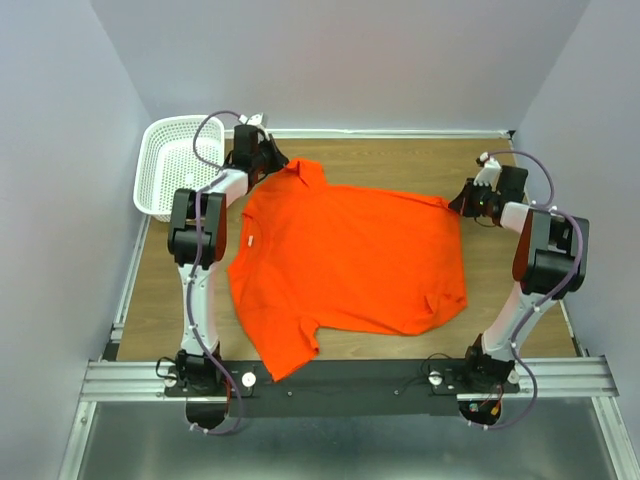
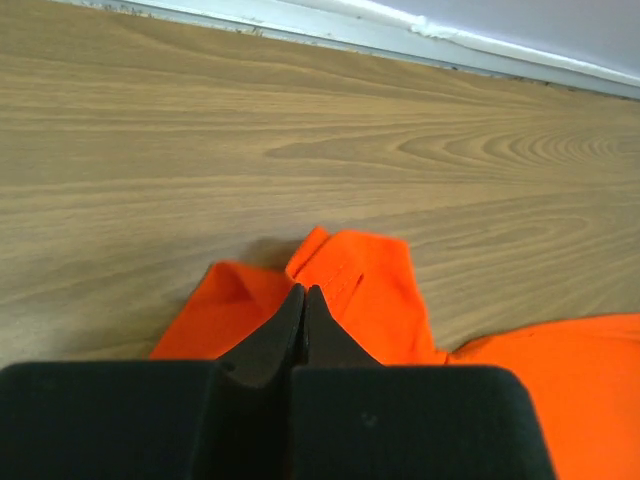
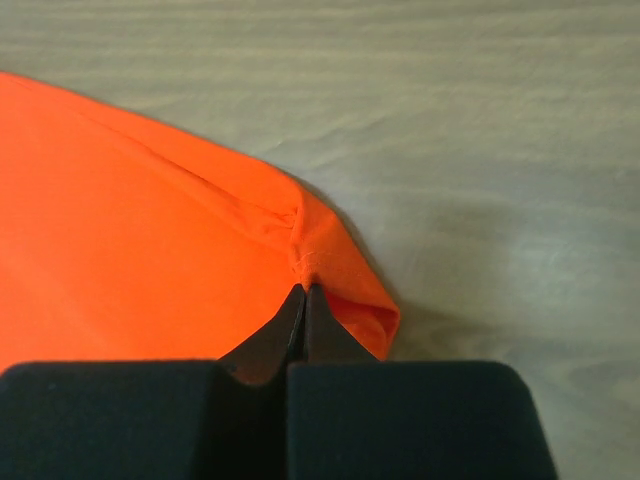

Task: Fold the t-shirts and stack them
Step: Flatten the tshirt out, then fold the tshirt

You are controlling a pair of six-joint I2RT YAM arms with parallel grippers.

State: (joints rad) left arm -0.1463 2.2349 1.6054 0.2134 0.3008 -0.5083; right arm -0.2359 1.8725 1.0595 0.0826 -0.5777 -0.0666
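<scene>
- The t-shirt [image 1: 350,260], bright orange-red, lies spread on the wooden counter [image 1: 400,160] between the two arms. It is mostly flat, with some soft wrinkles near its right edge.
- We see its neck part at the left, one short sleeve pointing to the near edge of the counter, and the lower hem on the right side.
- The left claw [image 1: 270,160] is at the far left corner of the shirt, at the tip of the far short sleeve. In the left wrist view its two fingers [image 2: 280,335] are pressed together. A small flap of the orange fabric meets their tips, so we read this claw as clamped on the t-shirt.
- The right claw [image 1: 466,203] is at the far right corner of the shirt. In the right wrist view its fingers are together too, and the fabric is puckered exactly at the tips. This claw is clamped on the t-shirt.
- Both held corners are low, close to the counter surface.
- A white mesh basket [image 1: 150,190] stands at the far left corner of the counter, just beside the left claw and apart from the shirt.
</scene>
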